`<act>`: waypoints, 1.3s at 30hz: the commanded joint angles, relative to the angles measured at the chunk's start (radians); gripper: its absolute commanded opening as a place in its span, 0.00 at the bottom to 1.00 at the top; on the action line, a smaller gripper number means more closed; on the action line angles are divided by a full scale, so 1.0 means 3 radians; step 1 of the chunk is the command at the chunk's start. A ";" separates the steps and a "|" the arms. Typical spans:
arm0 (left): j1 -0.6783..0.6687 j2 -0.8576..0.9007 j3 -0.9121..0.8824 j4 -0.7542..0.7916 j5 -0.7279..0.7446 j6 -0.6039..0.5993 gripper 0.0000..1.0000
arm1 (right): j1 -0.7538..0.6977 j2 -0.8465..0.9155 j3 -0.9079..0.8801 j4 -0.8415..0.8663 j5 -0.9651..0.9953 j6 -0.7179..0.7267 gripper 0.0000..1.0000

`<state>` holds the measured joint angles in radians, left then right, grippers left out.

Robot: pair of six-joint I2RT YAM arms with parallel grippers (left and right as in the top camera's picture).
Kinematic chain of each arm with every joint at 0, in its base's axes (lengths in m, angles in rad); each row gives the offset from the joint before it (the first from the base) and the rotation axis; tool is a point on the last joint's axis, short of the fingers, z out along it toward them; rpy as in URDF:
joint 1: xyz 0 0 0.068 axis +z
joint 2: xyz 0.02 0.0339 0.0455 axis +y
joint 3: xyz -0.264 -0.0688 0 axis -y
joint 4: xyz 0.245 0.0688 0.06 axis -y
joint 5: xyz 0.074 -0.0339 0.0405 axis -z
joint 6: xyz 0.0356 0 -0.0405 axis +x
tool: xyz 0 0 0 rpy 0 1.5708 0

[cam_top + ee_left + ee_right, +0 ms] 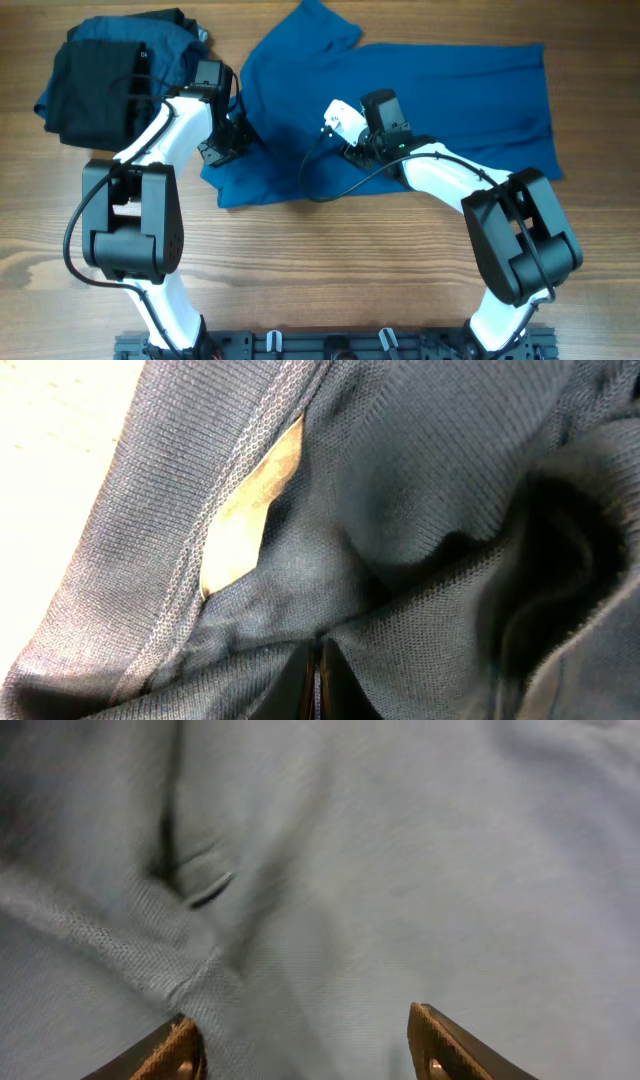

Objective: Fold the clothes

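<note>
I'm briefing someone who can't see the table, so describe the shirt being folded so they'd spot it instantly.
On the wooden table, look toward the far middle and right. The medium-blue shirt lies spread out there. Unlike the black and dark-blue pile bunched at the far left, it is lighter in colour and lies flat.

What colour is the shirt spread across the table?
The shirt is plain medium blue, best seen in the overhead view.

A blue polo shirt (450,100) lies spread mostly flat across the counter's (320,260) middle and right, its left edge rumpled. A heap of black and dark-blue garments (100,80) sits far left.
</note>
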<state>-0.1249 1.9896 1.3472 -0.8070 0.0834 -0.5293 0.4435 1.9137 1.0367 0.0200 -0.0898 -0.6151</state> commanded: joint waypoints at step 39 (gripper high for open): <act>0.0003 0.0033 -0.0028 0.0046 -0.0069 0.0003 0.04 | -0.1883 -0.0903 0.0028 -0.1589 0.0514 0.2510 0.04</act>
<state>-0.1249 1.9900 1.3457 -0.7998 0.0731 -0.5293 -0.0505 1.6024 1.0473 -0.4767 0.1600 0.0879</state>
